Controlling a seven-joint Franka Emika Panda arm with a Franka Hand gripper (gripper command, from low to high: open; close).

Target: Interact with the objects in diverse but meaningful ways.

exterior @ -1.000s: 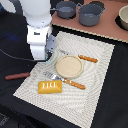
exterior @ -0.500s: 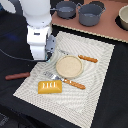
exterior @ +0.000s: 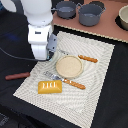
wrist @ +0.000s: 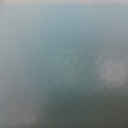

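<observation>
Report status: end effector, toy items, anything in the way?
End effector low at the placemat edge, partly hidden behind arm; state unreadable. Wrist view a pale blue blur. Bread loaf on mat, sausage stick off it, both untouched. Fork beside loaf.

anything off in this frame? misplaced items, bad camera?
Two things. The wrist view is a featureless blue-grey blur, so it shows nothing usable. The reddish-brown sausage stick lies off the placemat on the dark table, at the exterior view's left, apart from the bread loaf and plate. Jaws are partly hidden.
</observation>
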